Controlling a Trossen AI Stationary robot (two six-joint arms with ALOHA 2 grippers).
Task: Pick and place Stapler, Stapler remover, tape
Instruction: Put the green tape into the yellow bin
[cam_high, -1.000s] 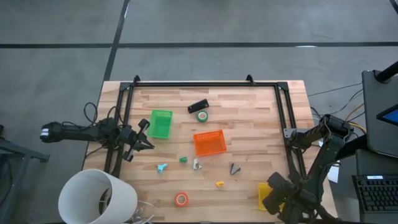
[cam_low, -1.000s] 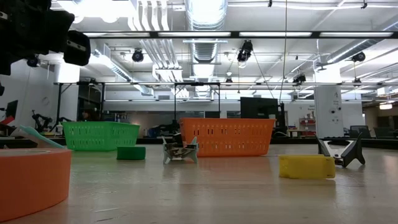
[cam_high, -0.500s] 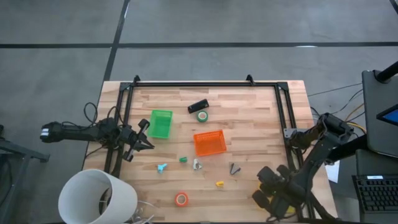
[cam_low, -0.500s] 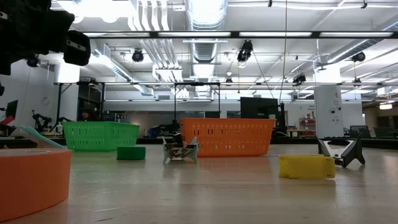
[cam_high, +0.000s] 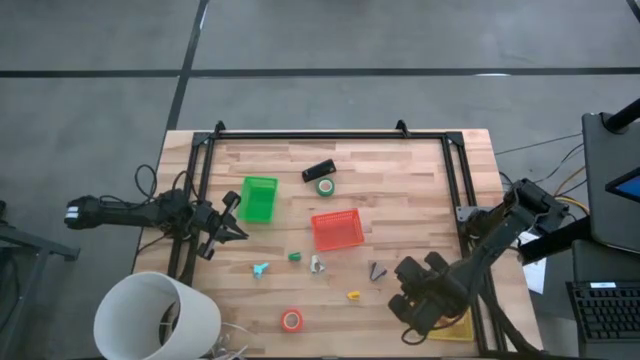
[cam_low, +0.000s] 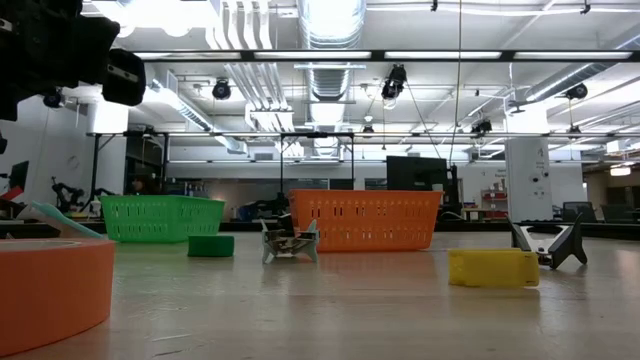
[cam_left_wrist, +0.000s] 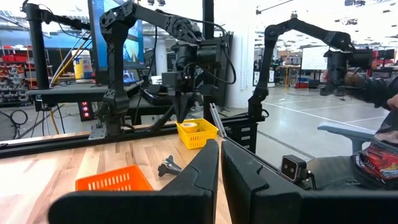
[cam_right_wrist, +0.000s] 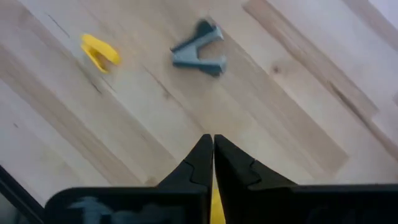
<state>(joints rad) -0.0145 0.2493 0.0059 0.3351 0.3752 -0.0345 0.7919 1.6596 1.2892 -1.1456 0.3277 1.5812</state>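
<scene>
The black stapler (cam_high: 318, 170) lies at the far middle of the table, with a green tape roll (cam_high: 325, 186) beside it. An orange tape roll (cam_high: 291, 320) lies near the front edge (cam_low: 50, 290). A dark grey stapler remover (cam_high: 377, 270) lies right of centre (cam_right_wrist: 199, 50). My right gripper (cam_high: 405, 298) hovers shut just near-right of it, holding nothing (cam_right_wrist: 213, 146). My left gripper (cam_high: 235, 215) waits shut at the table's left edge (cam_left_wrist: 219, 149).
A green bin (cam_high: 259, 198) and an orange bin (cam_high: 336, 230) stand mid-table. A yellow bin (cam_high: 452, 326) sits at the near right corner, partly under my right arm. Small pieces lie between: yellow (cam_high: 353, 295), green (cam_high: 295, 256), teal (cam_high: 260, 269), pale grey (cam_high: 317, 264).
My right arm has swung from above the yellow bin at the near right corner toward the table's left and a little toward the far edge, ending close to the dark grey stapler remover. Nothing on the table has moved.
</scene>
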